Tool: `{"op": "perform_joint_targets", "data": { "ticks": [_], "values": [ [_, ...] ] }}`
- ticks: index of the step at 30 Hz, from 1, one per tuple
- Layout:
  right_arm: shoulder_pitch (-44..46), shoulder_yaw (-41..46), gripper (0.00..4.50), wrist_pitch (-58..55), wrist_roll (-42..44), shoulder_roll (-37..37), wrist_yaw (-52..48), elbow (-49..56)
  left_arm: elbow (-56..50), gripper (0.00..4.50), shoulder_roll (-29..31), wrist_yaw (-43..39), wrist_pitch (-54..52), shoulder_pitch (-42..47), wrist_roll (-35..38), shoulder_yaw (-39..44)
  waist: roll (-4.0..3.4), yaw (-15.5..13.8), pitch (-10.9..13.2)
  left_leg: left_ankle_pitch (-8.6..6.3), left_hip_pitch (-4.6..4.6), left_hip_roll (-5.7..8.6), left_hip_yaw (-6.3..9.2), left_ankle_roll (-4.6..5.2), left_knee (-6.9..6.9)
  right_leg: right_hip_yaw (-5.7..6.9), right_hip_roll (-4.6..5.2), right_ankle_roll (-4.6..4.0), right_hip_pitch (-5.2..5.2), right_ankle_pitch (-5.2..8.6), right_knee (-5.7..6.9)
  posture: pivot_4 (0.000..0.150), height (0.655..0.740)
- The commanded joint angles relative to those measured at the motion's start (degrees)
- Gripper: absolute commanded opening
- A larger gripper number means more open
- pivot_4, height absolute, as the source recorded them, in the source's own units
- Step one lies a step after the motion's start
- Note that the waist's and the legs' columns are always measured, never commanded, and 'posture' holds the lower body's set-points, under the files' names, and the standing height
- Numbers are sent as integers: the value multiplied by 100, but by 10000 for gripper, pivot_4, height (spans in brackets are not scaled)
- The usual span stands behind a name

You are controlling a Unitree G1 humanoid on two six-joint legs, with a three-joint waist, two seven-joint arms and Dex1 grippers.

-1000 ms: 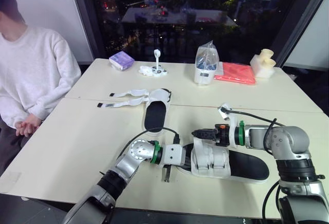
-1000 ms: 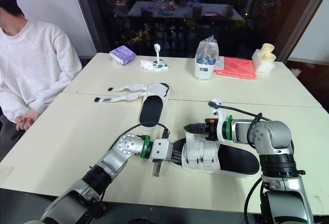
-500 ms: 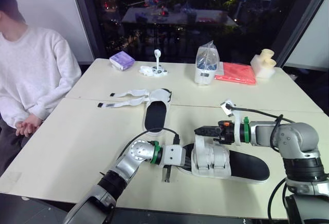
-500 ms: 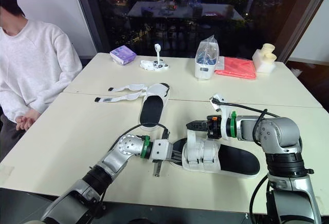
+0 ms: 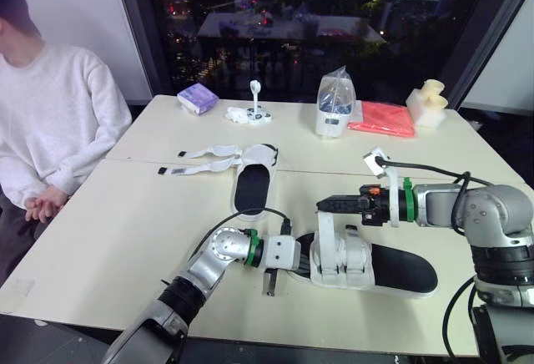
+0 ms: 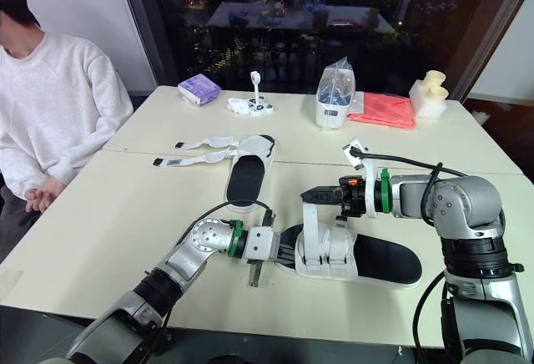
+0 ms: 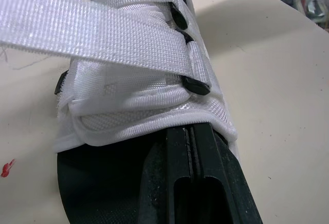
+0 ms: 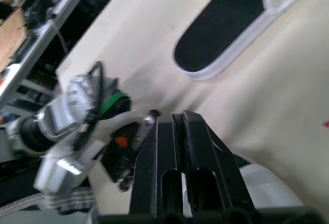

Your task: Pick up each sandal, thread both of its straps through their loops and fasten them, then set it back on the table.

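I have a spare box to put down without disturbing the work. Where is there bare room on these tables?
Bare: the near table left of the far sandal, toward the person; also the strip in front of the red cloth. Crowded: the back edge of the far table, and around the near sandal, held by the left gripper and right gripper.

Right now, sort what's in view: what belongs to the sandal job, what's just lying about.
Job: near sandal, its raised strap, far sandal with loose straps, left gripper, right gripper.
Lying about: purple packet, white stand, plastic bag, red cloth, foam block.
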State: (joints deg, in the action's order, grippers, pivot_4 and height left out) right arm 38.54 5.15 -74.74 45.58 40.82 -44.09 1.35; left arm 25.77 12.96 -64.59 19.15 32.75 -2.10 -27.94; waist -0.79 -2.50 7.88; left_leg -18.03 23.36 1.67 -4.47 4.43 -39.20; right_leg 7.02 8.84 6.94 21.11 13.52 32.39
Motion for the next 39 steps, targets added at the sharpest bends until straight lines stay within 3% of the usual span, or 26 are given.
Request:
{"op": "perform_joint_targets", "data": {
  "ticks": [1,18,21,26,33,39],
  "values": [
    [190,29,218,712,-435,79,6,-275,663,0,138,-490,-372,-477,-800,-968,-1,1,0,0,0,0,0,0,0,0,0,0,0,0,0,1500,7400],
    [-639,-1626,218,2653,-2362,311,-379,-781,486,0,165,-501,-463,-519,-782,-994,17,16,-34,1,-3,0,0,-2,0,6,-4,1,-1,0,0,1500,7400],
    [-665,-1818,9159,2865,-2607,349,-436,-813,491,0,164,-503,-449,-529,-792,-983,25,10,-61,1,-5,0,1,-3,0,7,-4,1,-3,0,0,1500,7400],
    [-576,-1952,34414,3538,-3255,312,-351,-1098,502,0,169,-478,-466,-534,-786,-939,20,10,-73,0,-6,0,2,-4,5,6,-4,1,-3,0,0,1500,7400],
    [-210,-1681,34414,4080,-3750,352,-238,-1410,577,0,156,-448,-479,-476,-774,-883,10,12,-69,2,-6,0,2,-5,4,15,-6,1,-4,0,-1,1500,7400],
    [-720,-1022,34414,4570,-3935,1049,-147,-145,635,0,157,-375,-451,-421,-778,-821,-10,-4,-63,2,-4,1,2,-6,4,16,-6,2,-4,1,-5,1500,7400]
  ]
}}
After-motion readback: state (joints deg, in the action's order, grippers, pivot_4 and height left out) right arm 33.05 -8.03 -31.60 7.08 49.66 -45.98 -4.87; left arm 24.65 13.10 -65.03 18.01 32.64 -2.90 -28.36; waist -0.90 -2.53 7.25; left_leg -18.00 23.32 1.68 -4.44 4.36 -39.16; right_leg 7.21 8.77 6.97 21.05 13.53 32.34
